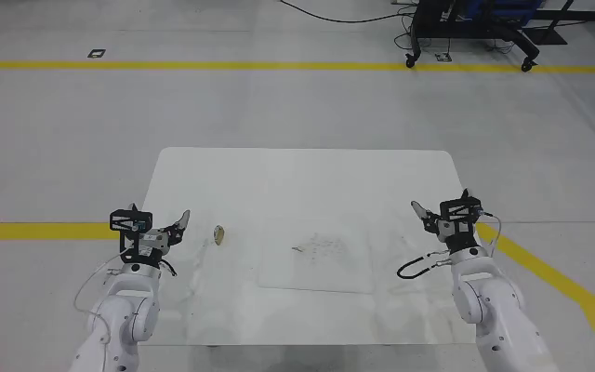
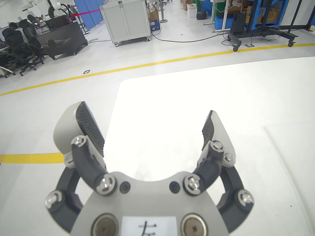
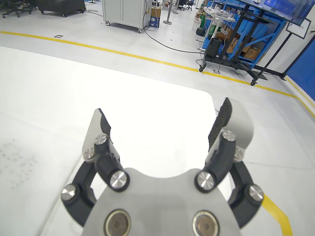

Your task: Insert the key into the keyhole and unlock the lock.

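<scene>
1. Spread wide and holding nothing: left gripper (image 2: 147, 114) and right gripper (image 3: 162, 106), at opposite side edges of the table (image 1: 307, 177).
2. Small tan-grey lump, probably the lock (image 1: 219, 235), lies on the table just beside the left gripper.
3. The table is white; pale floor (image 1: 93, 139) has yellow lines (image 1: 279, 65).

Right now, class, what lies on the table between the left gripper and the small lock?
Nothing. In the top view, the strip of white table between the open left gripper and the lock is bare.
</scene>
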